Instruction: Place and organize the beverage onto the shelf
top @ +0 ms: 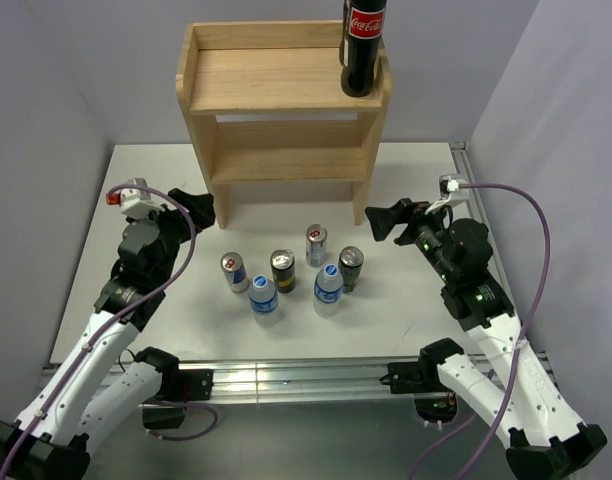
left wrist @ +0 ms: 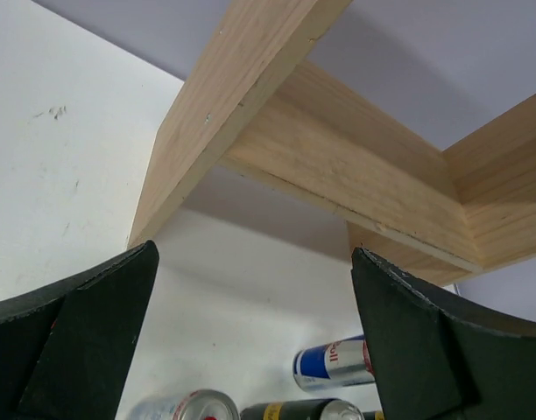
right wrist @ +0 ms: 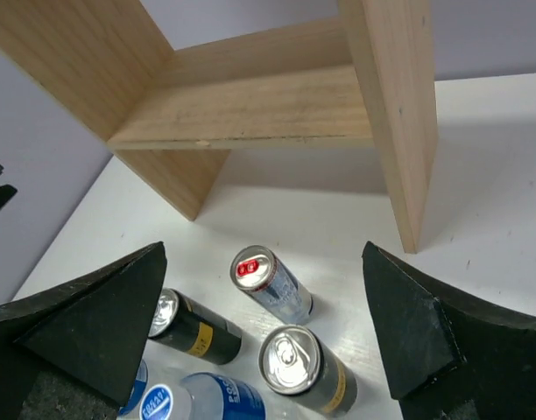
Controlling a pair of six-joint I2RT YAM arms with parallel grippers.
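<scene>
The pale wooden shelf stands at the back of the table, with a cola bottle on the right end of its top board. Several drinks stand in front of it: a silver-blue can, a black can, a silver can, a dark can and two small blue-capped bottles. My left gripper is open and empty, left of the cans by the shelf's left leg. My right gripper is open and empty, right of the cans; its view shows the silver can and dark can between its fingers.
The white table ends at a metal rail near the arm bases. Grey walls close in on both sides. The shelf's lower board and right side panel stand just beyond the cans.
</scene>
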